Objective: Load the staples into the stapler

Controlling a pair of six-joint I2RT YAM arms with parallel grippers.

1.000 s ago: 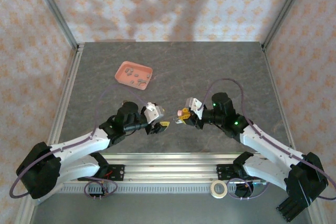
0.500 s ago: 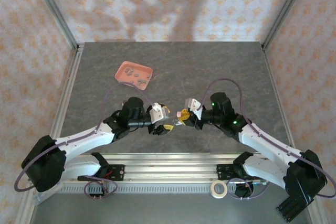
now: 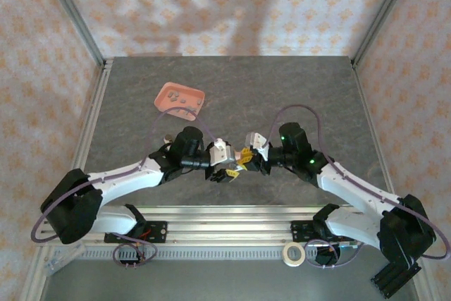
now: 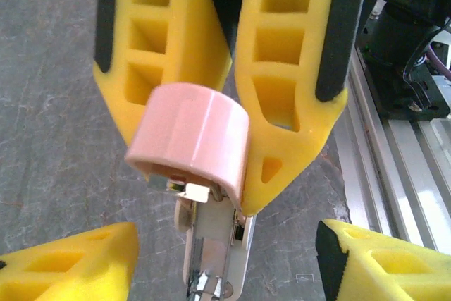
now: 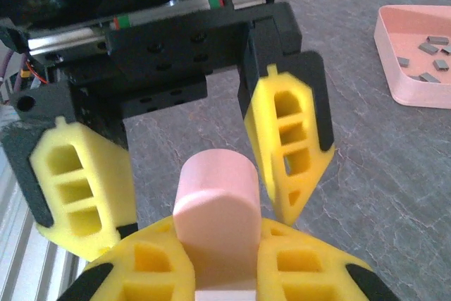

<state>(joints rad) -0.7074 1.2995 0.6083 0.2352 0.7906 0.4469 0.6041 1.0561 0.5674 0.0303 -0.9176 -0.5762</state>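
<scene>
My right gripper [image 3: 246, 161] [image 5: 215, 273] is shut on the stapler [image 5: 213, 199], a small pale-pink thing with a rounded cap, held well above the table near the front middle. In the left wrist view the stapler's [image 4: 192, 139] silvery channel points down between the wide-apart fingers of my left gripper [image 4: 225, 264]. That left gripper [image 3: 229, 173] is open and faces the right one, its fingertips [image 5: 290, 139] flanking the stapler's end without touching it. The staples [image 3: 185, 103] [image 5: 431, 50] lie as several grey bits in the salmon-pink tray [image 3: 168, 93] [image 5: 409, 86] at the back left.
Aluminium rails [image 3: 225, 218] run along the near edge under both arm bases, with a roll of tape [image 3: 294, 253] on them at the right. Patterned walls and metal posts close in the grey table [image 3: 282, 96]. A single loose staple [image 4: 306, 277] lies on the table.
My left arm has swung right and forward until its open fingers flank the stapler's free end. The right gripper has kept its hold and barely moved.
</scene>
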